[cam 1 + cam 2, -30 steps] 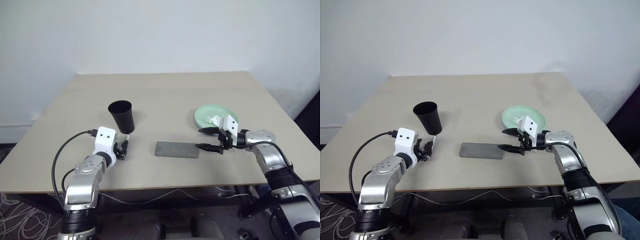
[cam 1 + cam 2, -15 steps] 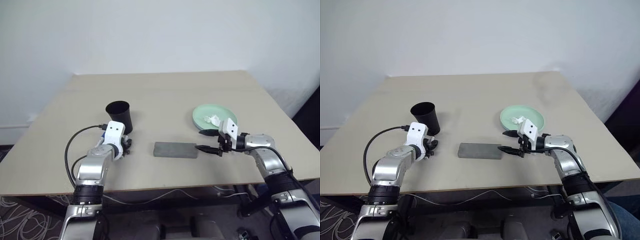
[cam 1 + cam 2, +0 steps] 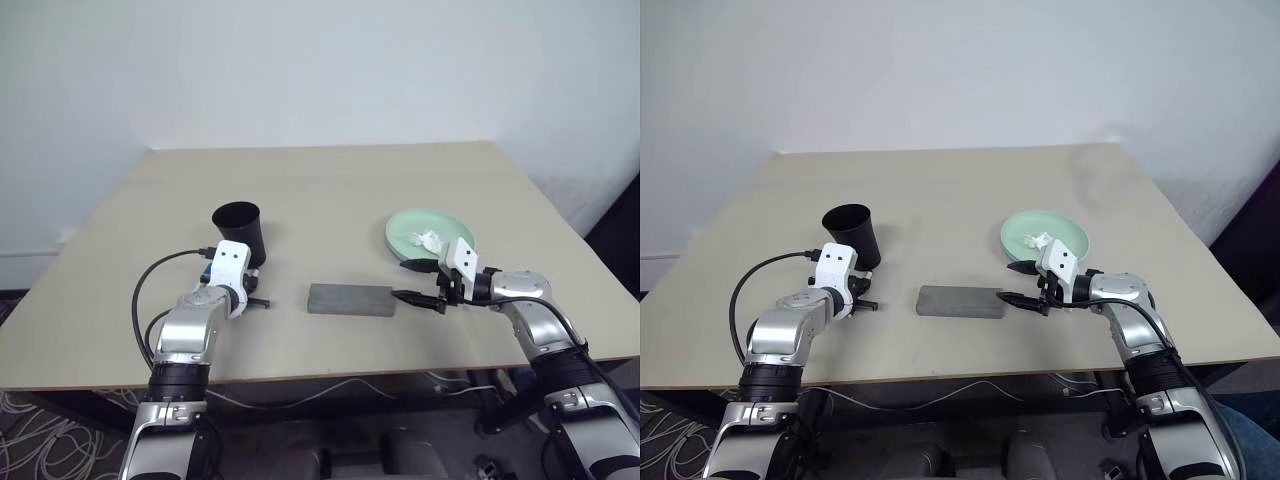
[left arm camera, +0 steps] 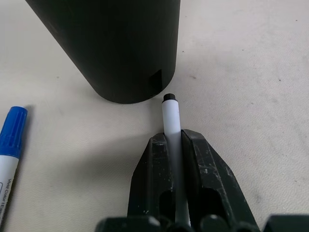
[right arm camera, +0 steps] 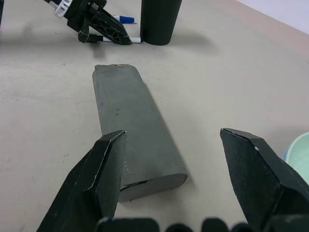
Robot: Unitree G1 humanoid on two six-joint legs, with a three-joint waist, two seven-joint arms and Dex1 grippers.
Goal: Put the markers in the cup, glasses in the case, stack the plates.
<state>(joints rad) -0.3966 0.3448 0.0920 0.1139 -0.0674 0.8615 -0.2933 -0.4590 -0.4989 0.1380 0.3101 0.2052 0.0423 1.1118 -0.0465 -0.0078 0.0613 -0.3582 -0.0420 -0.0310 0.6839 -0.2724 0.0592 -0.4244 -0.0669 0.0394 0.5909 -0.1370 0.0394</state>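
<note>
A beige table [image 3: 330, 180] is recorded, bearing 1 black tapered cup [image 3: 239, 231] upright towards its left side. The left gripper [image 4: 175, 145] is seen low at the foot of the cup, its 2 black fingers closed on a white-barrelled marker [image 4: 171, 113]; the marker's dark end projects past the fingertips and lies just beside the cup's base, on or very near the tabletop. A 2nd marker with a blue cap [image 4: 10, 133] is noted lying flat on the table beside the cup, apart from the gripper. 1 flat grey case [image 3: 351, 299] is listed, lid closed, lying near the middle of the table's front portion. The right gripper [image 3: 418, 282] is held level just beside the case's right end, its fingers [image 5: 103, 169] spread wide apart and grasping nothing. 1 mint-green plate [image 3: 430, 233] is entered behind the right gripper, with a crumpled white tissue [image 3: 428, 239] lying on it; a light-blue edge is glimpsed beneath it in the right wrist view.
</note>
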